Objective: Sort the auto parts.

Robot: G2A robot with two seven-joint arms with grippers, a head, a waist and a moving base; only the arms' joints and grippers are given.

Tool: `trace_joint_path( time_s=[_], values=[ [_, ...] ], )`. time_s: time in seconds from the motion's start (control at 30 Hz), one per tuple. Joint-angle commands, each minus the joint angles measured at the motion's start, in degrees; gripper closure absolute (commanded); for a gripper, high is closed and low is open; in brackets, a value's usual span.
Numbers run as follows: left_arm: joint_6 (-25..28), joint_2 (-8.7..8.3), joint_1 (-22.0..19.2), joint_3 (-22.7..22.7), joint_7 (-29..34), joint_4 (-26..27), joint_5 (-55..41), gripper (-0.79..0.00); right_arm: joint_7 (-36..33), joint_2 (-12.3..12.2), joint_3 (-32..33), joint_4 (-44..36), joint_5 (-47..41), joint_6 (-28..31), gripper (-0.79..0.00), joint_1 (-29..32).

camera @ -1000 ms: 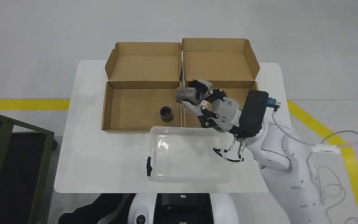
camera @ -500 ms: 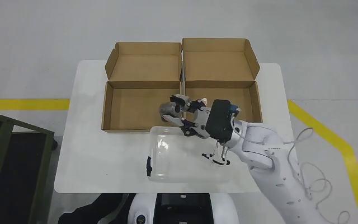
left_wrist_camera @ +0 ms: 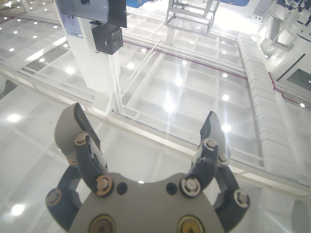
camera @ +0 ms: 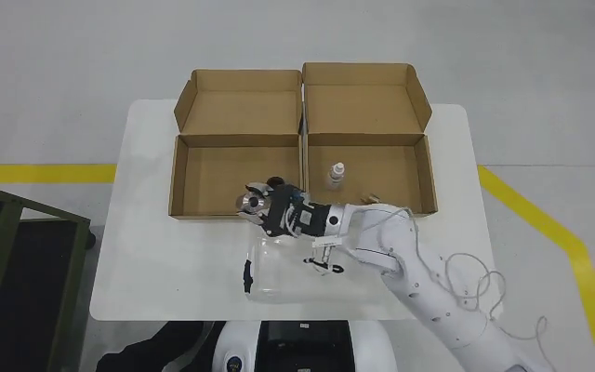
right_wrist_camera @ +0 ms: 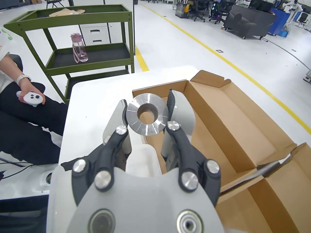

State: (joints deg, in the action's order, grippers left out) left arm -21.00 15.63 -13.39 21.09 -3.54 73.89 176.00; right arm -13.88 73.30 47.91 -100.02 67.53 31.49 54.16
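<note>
Top view puts a clear plastic bin (camera: 270, 256) nearest me, by the near edge of the tabletop (camera: 158, 251). Just past it, my right claw (camera: 255, 202) is clamped on a silver metal ring (camera: 248, 201), gripping it by opposite rims above the near side of the left cardboard box (camera: 209, 177). Inside that box, just beyond the claw, sits a dark round part (camera: 273, 182). The right cardboard box (camera: 390, 177) alongside holds a small pale part (camera: 335, 173). My left claw (left_wrist_camera: 143, 111) is spread wide with nothing between its fingers, facing the ceiling (left_wrist_camera: 170, 73).
</note>
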Motion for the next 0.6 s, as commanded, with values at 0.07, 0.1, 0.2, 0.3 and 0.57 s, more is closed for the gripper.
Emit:
trace_joint_path(
  time_s=[0.07, 0.1, 0.2, 0.3, 0.57],
  values=[
    [0.0, 0.0, 0.0, 0.0, 0.0, 0.0, 0.0, -0.785, -0.39, 1.2, -3.34, 3.29, 1.83, -2.22, 0.0, -2.68],
    [0.0, 0.0, 0.0, 0.0, 0.0, 0.0, 0.0, -0.785, -0.46, 1.52, -4.12, 4.26, 2.29, -2.74, 0.0, -3.32],
    [0.0, 0.0, 0.0, 0.0, 0.0, 0.0, 0.0, -0.785, -1.01, 2.57, -6.49, 7.45, 3.82, -4.44, 0.0, -5.42],
    [0.0, 0.0, 0.0, 0.0, 0.0, 0.0, 0.0, -0.785, -1.49, 3.66, -8.35, 10.57, 4.26, -5.66, 0.0, -7.57],
    [0.0, 0.0, 0.0, 0.0, 0.0, 0.0, 0.0, -0.785, -3.62, 6.69, -12.22, 18.54, 2.91, -7.99, 0.0, -12.47]
  ],
)
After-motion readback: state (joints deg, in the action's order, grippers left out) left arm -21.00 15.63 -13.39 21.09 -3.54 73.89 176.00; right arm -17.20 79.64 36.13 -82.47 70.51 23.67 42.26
